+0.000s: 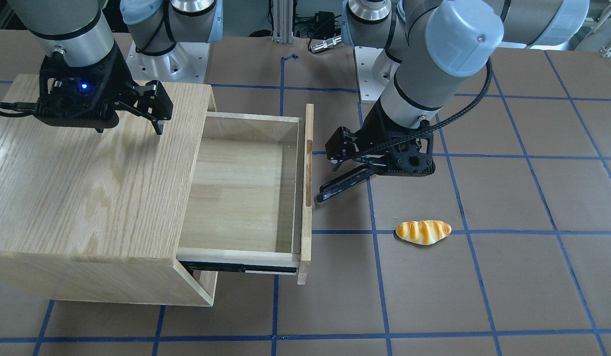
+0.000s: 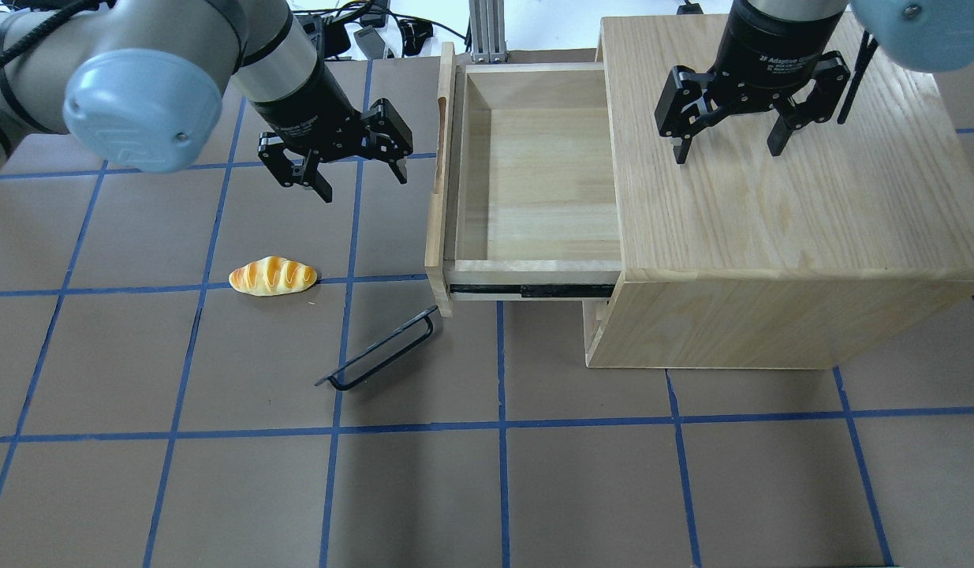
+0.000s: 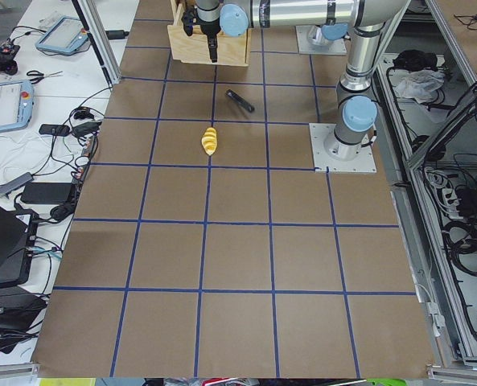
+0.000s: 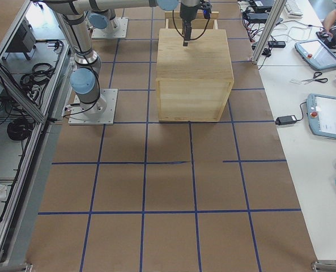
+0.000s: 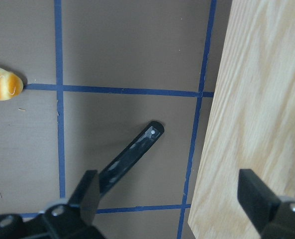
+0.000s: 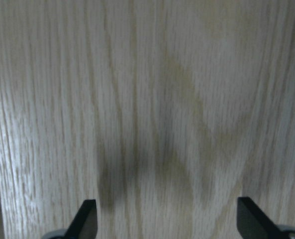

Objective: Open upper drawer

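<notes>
The upper drawer (image 2: pixel 550 181) stands pulled far out of the oak cabinet (image 2: pixel 770 213), its pale plank bottom (image 1: pixel 236 198) bare. Its front panel (image 1: pixel 306 212) shows the long oval slot (image 1: pixel 308 173). The black bar handle (image 2: pixel 380 357) is off the panel and lies flat on the table in front of it; it also shows in the left wrist view (image 5: pixel 132 154). My left gripper (image 2: pixel 363 183) is open and empty, above the table just outside the front panel. My right gripper (image 2: pixel 727 150) is open and empty above the cabinet top (image 6: pixel 152 109).
A toy bread roll (image 2: pixel 272 276) lies on the brown mat left of the drawer, but right of it in the front view (image 1: pixel 423 231). The black drawer slide (image 2: pixel 534 290) sticks out beside the drawer. The lower front panel sits under the open drawer.
</notes>
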